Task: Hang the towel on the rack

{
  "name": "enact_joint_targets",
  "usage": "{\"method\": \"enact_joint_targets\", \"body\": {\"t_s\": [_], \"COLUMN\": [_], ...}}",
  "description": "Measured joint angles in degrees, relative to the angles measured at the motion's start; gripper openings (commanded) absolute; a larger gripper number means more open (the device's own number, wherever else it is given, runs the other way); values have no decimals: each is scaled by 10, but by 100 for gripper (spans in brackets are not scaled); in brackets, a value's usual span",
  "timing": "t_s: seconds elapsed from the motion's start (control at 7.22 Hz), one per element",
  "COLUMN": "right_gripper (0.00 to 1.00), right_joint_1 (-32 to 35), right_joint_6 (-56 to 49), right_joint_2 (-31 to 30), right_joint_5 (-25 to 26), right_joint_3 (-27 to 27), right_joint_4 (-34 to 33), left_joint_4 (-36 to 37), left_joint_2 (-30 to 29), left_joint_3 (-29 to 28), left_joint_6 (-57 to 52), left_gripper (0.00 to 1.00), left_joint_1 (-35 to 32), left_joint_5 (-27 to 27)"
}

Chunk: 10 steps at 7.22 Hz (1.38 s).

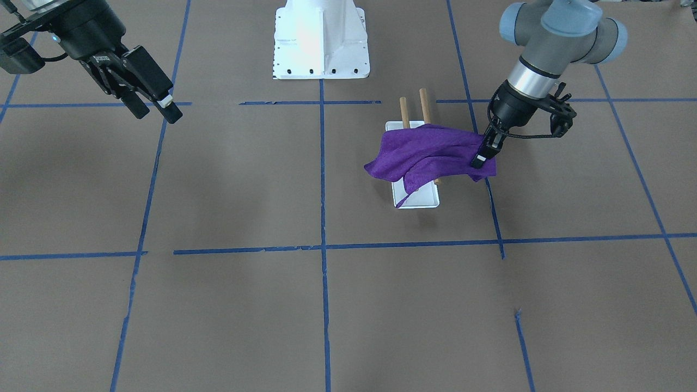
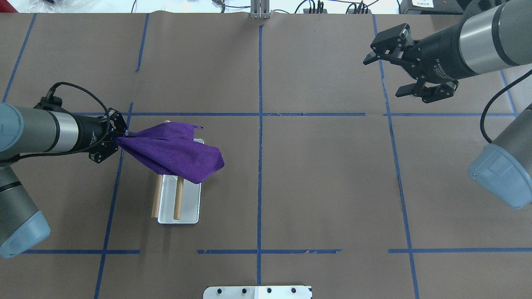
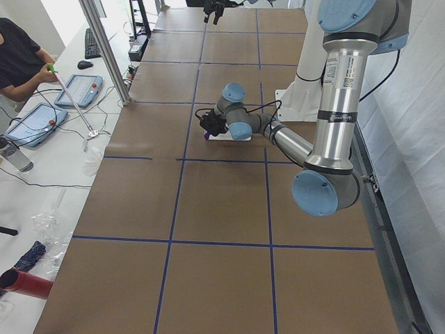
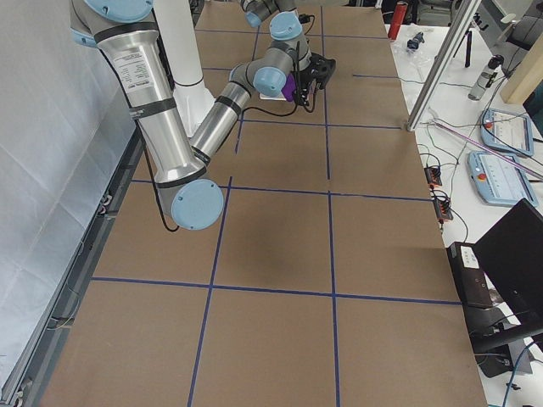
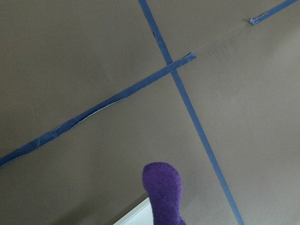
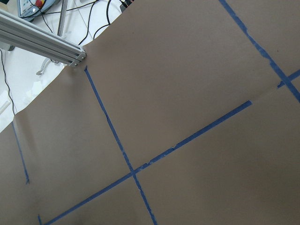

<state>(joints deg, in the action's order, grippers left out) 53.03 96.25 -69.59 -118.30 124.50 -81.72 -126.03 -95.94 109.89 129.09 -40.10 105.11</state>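
Observation:
The purple towel (image 2: 174, 151) is draped across the far part of the rack's two wooden rods (image 2: 178, 197). The rack's white base (image 2: 189, 207) lies on the table below. In the front-facing view the towel (image 1: 430, 155) covers the near half of the rods (image 1: 423, 106). My left gripper (image 2: 118, 139) is shut on the towel's left corner and holds it at rod height just left of the rack; it also shows in the front-facing view (image 1: 482, 158). The left wrist view shows a purple fold (image 5: 164, 187). My right gripper (image 2: 388, 72) is open and empty, raised at the far right.
A white bolted pedestal (image 1: 321, 41) stands at the robot's side of the table. Blue tape lines (image 2: 259, 114) cross the brown table cover. Cables and an aluminium post (image 2: 259, 10) lie past the far edge. An operator (image 3: 17, 59) sits beyond the table.

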Motion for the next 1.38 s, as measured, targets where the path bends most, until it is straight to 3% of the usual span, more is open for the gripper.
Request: {"method": "enact_joint_targets", "body": {"t_s": [0.42,0.69,1.11,1.38], "right_gripper": [100,100,100,100], "right_joint_1": [0,5,70,156], "right_joint_6": [0,-7,-195,-366], "right_joint_2": [-1,-8,-86,-132], "right_joint_5": [0,-1,-45,-110], "right_joint_3": [-1,-5,-29,-80], "right_joint_4": [0,0,1,0], "left_joint_4": [1,3,1,1], "left_joint_2": [-3,1,36,64], "left_joint_3": [-10,-12,-14,-22], "left_joint_6": [-3,-68,-340,-553], "left_gripper": [100,100,100,100], "left_joint_1": [2,-6,-87,-185], "left_joint_5": [0,1,25,96]}}
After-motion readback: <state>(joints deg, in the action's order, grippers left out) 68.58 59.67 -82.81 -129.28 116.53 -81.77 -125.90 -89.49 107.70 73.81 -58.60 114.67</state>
